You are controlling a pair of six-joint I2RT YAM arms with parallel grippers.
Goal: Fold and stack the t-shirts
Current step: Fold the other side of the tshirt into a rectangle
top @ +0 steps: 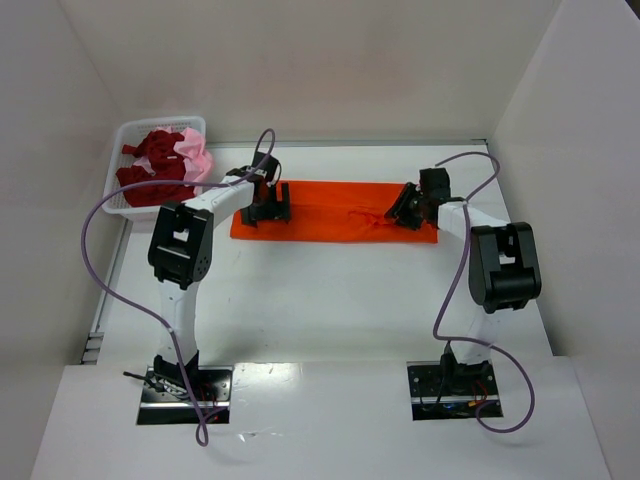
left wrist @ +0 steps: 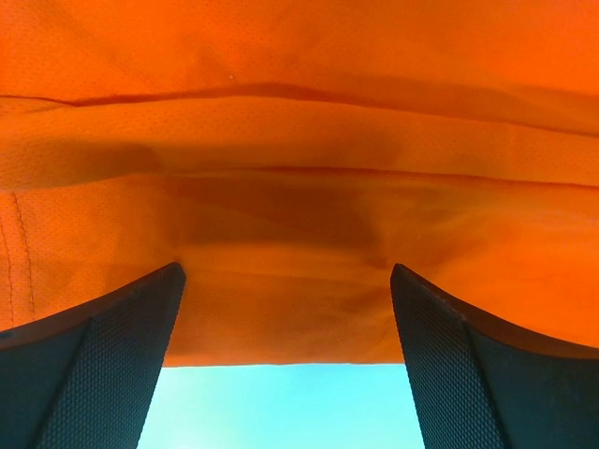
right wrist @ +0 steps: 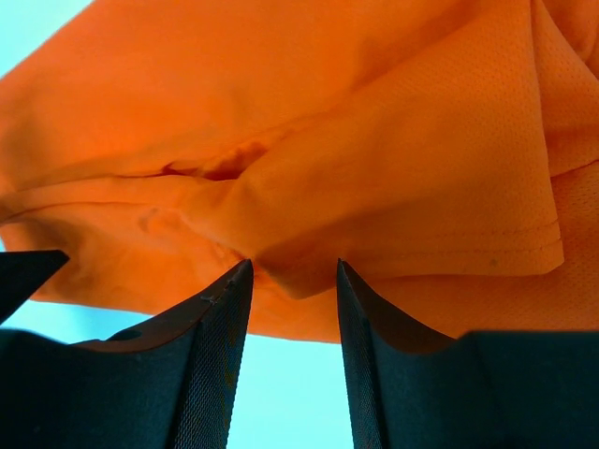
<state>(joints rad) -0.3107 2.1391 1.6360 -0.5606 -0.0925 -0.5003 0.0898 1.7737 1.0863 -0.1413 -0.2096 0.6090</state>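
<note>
**Orange shirt laid out flat, a gripper at each end**

Top view: the orange shirt (top: 335,212) lies as a long flat strip on the table (top: 320,300). Its left end sits under the left gripper (top: 268,212). Its right end, a bit rumpled, sits under the right gripper (top: 403,212). Well off behind and to the left of the left gripper is the basket (top: 125,135), with the red shirts (top: 155,150) and a pink shirt (top: 198,158) bunched up inside.

Left wrist: we see the jaws spread wide with nothing in them. The fingers (left wrist: 112,355) frame the near edge of the orange shirt (left wrist: 299,140), which runs straight across between them. The rest of it fills everything ahead in flat, layered folds. Bare table shows on the near side of that edge, between the fingers.

Right wrist: jaws roughly half apart. A pointed fold of the orange shirt (right wrist: 328,122) dips down between the fingertips (right wrist: 201,365) with a little room on each side, so we'd say it's not pinched. More rumpled orange spreads ahead and off to both sides.
</note>
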